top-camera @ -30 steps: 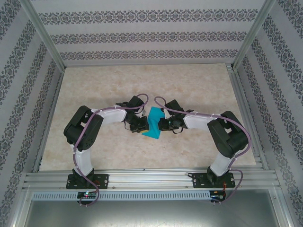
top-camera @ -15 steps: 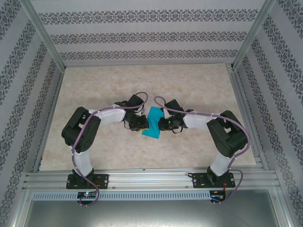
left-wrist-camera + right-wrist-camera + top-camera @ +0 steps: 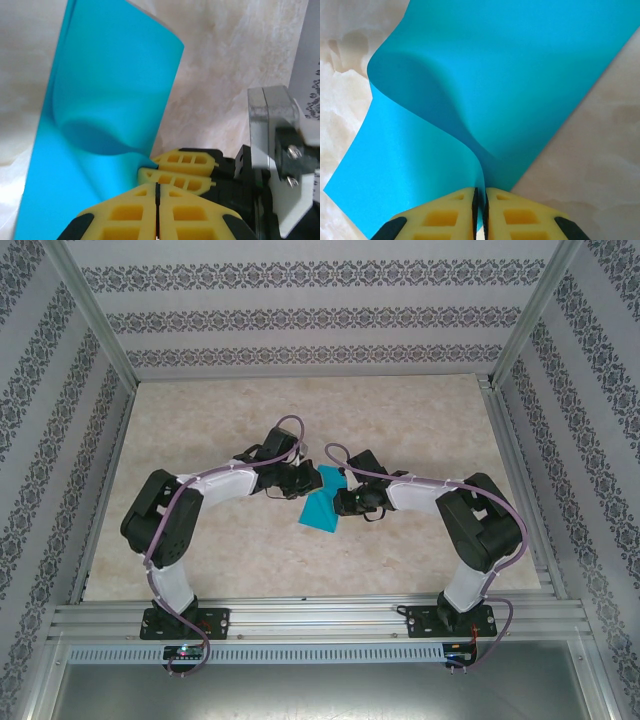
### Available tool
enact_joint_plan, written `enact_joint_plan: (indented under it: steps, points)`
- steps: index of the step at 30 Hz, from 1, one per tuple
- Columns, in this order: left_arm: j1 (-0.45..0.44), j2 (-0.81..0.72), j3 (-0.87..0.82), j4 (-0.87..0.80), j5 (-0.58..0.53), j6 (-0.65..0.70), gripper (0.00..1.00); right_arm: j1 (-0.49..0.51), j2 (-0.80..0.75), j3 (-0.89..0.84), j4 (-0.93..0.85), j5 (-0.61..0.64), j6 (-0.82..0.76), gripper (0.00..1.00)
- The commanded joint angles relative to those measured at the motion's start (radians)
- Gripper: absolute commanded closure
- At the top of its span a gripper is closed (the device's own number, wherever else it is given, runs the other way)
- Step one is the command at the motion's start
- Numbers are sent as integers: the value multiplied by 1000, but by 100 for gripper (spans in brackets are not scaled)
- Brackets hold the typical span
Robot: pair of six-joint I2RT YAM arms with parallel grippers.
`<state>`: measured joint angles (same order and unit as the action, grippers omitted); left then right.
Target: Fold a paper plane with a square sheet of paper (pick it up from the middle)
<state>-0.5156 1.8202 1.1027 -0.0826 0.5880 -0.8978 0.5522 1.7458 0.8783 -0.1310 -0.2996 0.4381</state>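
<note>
The turquoise-blue square sheet of paper (image 3: 322, 506) lies bent and curled between the two arms, on the middle of the table. My right gripper (image 3: 480, 192) is shut on its near edge, the sheet (image 3: 495, 75) bowing away in a soft curve. In the top view the right gripper (image 3: 339, 502) is at the sheet's right side. My left gripper (image 3: 157, 185) is shut with nothing between its pads, just beside the sheet (image 3: 110, 100). Just past its tips, the right gripper's yellow fingers (image 3: 185, 165) pinch the paper's corner. The left gripper (image 3: 301, 483) sits at the sheet's upper left.
The pale marbled tabletop (image 3: 200, 420) is bounded by patterned walls and an aluminium frame (image 3: 320, 618) at the near edge. Both arms bend inward, so their wrists nearly meet at the centre.
The left arm has swung farther from its base, its gripper going from the sheet's left edge to its upper left. The right gripper and the paper have barely moved.
</note>
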Motion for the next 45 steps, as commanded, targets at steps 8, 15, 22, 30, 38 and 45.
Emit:
enact_joint_plan:
  steps: [8, 15, 22, 30, 38, 45]
  points:
    - [5, 90, 27, 88, 67, -64, 89, 3, 47, 1, -41, 35, -20, 86]
    - [5, 123, 27, 75, 67, -50, 88, 2, 47, 1, -41, 36, -19, 86]
    - [6, 154, 36, 30, 27, -12, 88, 2, 52, 2, -43, 35, -20, 86]
    - [5, 195, -8, 24, -5, 3, 89, 2, 49, 6, -41, 34, -18, 85]
    - [5, 192, -35, 11, -13, 26, 89, -8, -37, 33, -57, 14, 22, 68]
    - [5, 186, -28, 14, -8, 28, 89, -40, -226, 16, -95, 27, 94, 50]
